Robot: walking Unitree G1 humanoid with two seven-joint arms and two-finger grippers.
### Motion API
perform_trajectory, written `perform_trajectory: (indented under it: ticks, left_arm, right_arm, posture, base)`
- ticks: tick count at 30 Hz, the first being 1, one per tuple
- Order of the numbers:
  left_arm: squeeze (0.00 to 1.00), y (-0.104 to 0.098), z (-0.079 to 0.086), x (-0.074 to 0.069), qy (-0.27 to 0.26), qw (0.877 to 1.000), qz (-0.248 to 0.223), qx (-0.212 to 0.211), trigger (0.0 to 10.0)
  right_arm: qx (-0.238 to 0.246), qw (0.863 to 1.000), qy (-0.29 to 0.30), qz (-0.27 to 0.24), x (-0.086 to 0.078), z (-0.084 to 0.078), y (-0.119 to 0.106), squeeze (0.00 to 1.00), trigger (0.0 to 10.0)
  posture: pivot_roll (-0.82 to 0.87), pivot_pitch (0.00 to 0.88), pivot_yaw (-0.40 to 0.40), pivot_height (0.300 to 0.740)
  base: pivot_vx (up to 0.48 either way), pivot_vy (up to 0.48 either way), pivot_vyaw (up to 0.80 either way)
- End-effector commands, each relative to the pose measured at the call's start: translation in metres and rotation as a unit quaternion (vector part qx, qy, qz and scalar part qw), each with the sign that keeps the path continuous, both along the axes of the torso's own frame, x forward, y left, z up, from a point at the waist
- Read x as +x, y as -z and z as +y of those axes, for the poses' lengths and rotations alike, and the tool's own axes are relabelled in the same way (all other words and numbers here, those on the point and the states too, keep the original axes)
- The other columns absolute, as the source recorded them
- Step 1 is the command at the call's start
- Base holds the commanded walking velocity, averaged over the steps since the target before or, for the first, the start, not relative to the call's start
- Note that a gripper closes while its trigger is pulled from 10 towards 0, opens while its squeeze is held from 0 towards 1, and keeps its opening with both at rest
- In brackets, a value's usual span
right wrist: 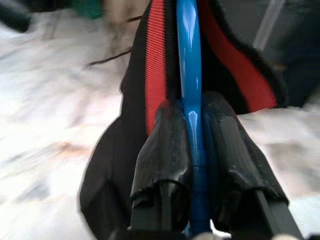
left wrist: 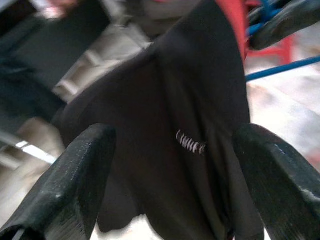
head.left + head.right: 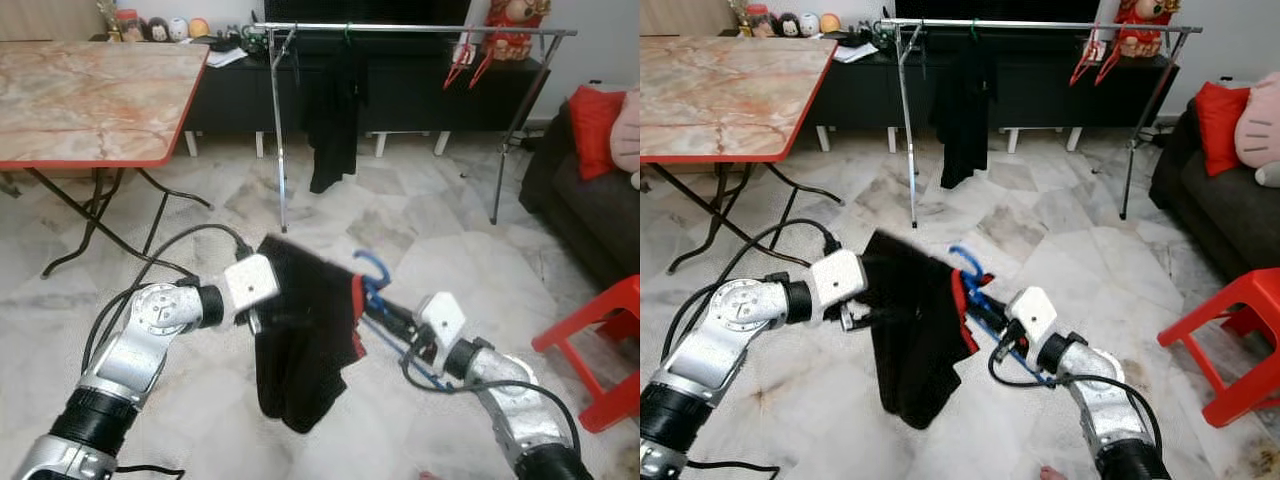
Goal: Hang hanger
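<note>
**Blue hanger up off the floor, rail across the room**

Clamped hard on the blue plastic hanger (image 1: 189,85): right gripper (image 1: 195,137), both black fingers pressed against the blue neck, just below the hook. Hook (image 3: 374,266) curling up and forward, free of any grip, presumably so it can be dropped over a bar. Draped over the hanger, a black garment with red trim (image 3: 305,335), hanging slack between the two arms, well above the marble floor (image 3: 420,230).

On the other side, left gripper (image 2: 175,165), fingers spread wide either side of the dark cloth, nothing pinched. Likely there to steady or spread the fabric so it stays on the hanger's shoulder; contact with the cloth hard to judge from the head views, where the fingers disappear behind the garment.

Ahead, well apart from both arms: a silver metal clothes rail (image 3: 410,29) on slanted legs, one dark garment (image 3: 333,120) already hanging from it, red hangers (image 3: 468,55) dangling near its right end. Open bar between those two, a fair target. Folding marble-topped desk with red edge (image 3: 90,100) off to the left, red plastic stool (image 3: 600,340) to the right.

Judgement: carrying stage, hanging not yet done, walk forward and a lift needed.
</note>
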State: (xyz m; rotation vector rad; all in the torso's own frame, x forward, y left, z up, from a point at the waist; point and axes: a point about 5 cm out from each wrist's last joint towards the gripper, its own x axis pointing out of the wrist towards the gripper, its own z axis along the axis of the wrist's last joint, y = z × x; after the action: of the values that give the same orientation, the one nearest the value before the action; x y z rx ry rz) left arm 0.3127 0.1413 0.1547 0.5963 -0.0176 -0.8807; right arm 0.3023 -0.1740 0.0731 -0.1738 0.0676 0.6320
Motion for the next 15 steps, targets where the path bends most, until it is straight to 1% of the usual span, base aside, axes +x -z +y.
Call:
perform_trajectory:
  ticks: [1,2,5,7,8,9,10,11,12,13,15]
  left_arm:
    - [0.0,0.007,0.001,0.001,-0.045,0.999,-0.004,-0.012,10.0]
    - [0.0,0.009,0.001,0.001,-0.056,0.998,-0.002,-0.018,10.0]
    - [0.0,0.018,-0.003,0.001,-0.079,0.996,0.014,-0.037,10.0]
    - [0.0,0.024,-0.006,0.001,-0.092,0.994,0.018,-0.05,10.0]
    - [0.0,0.027,-0.009,0.001,-0.105,0.992,0.019,-0.062,10.0]
    - [0.0,0.027,-0.009,0.001,-0.105,0.992,0.019,-0.062,10.0]
    - [0.0,0.03,-0.013,0.002,-0.122,0.99,0.016,-0.074,10.0]
    - [0.0,0.031,-0.015,0.003,-0.129,0.988,0.014,-0.077,10.0]
    - [0.0,0.032,-0.016,0.003,-0.138,0.987,0.012,-0.081,10.0]
    - [0.0,0.033,-0.019,0.005,-0.152,0.984,0.012,-0.094,10.0]
    - [0.0,0.034,-0.021,0.004,-0.154,0.983,0.013,-0.099,10.0]
  right_arm:
    - [0.025,0.997,0.06,-0.038,0.015,-0.005,-0.019,0.0,0.0]
    - [0.027,0.996,0.073,-0.038,0.018,-0.005,-0.02,0.0,0.0]
    - [0.056,0.994,0.08,-0.043,0.023,0.001,-0.026,0.0,0.0]
    - [0.065,0.994,0.069,-0.047,0.025,0.009,-0.029,0.0,0.0]
    - [0.06,0.995,0.061,-0.048,0.026,0.014,-0.03,0.0,0.0]
    - [0.06,0.995,0.061,-0.048,0.026,0.014,-0.03,0.0,0.0]
    - [0.054,0.996,0.054,-0.048,0.028,0.02,-0.032,0.0,0.0]
    - [0.053,0.996,0.05,-0.049,0.029,0.023,-0.033,0.0,0.0]
    - [0.056,0.996,0.046,-0.051,0.03,0.025,-0.034,0.0,0.0]
    - [0.07,0.995,0.037,-0.055,0.031,0.029,-0.039,0.0,0.0]
    - [0.074,0.995,0.032,-0.058,0.031,0.031,-0.042,0.0,0.0]
  posture:
    - [-0.02,0.0,-0.068,0.74]
    - [-0.02,0.0,-0.068,0.74]
    - [-0.03,0.0,-0.068,0.74]
    - [-0.02,0.0,-0.069,0.74]
    - [-0.02,0.0,-0.069,0.74]
    - [-0.02,0.0,-0.069,0.74]
    - [-0.02,0.0,-0.071,0.74]
    - [-0.02,0.0,-0.071,0.74]
    - [-0.02,0.0,-0.071,0.74]
    - [-0.02,0.0,-0.073,0.74]
    - [-0.03,0.0,-0.073,0.74]
  base:
    - [0.0,0.0,0.0]
    - [0.0,0.0,0.0]
    - [0.0,0.0,0.0]
    - [0.0,0.0,0.0]
    - [0.0,0.0,0.0]
    - [0.0,0.0,0.0]
    - [0.0,0.0,0.0]
    - [0.0,0.0,0.0]
    - [0.0,0.0,0.0]
    - [0.0,0.0,0.0]
    - [0.0,0.0,0.0]
